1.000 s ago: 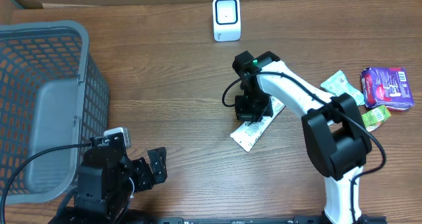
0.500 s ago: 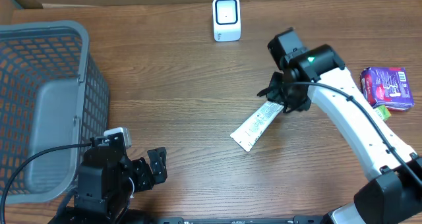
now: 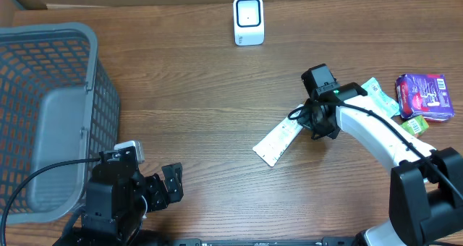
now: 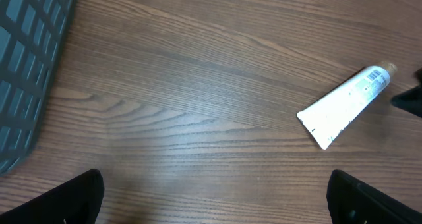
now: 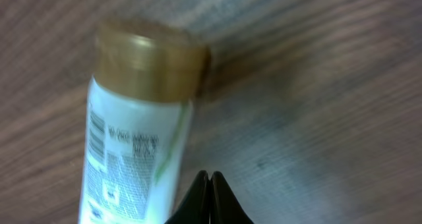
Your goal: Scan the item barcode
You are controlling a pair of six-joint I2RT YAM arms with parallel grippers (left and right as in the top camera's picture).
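Across the whole workspace runs a brown wooden table [image 3: 202,94] with a clear lengthwise grain. At its far edge stands a small white scanner [image 3: 248,19], upright, with its face toward the arms. A grey plastic basket [image 3: 43,108] with lattice walls takes up the left side. On the right side I see a purple packet [image 3: 425,95] and two green packets [image 3: 376,94], close together and well apart from the scanner. Of the room beyond the table I can tell nothing.

I find the tube [image 3: 278,141] lying flat on the bare wood, right of centre, between the scanner and the near edge. It lies slanted: the flat crimped end points toward the near left, the cap end toward the far right. The body is white with small dark print and a thin green line along one side. The cap [image 5: 148,62] is a dull brown-gold and round. In the right wrist view, a strip of fine dark bars shows on the body just below the cap; it is blurred, so I cannot read it.

The right gripper [image 5: 210,196] sits at the cap end of the tube, fingers pressed fully together, with nothing between them. Whether the tips touch the tube I cannot tell. The left gripper [image 3: 172,182] rests near the front left, fingers spread as wide as they go, holding nothing.
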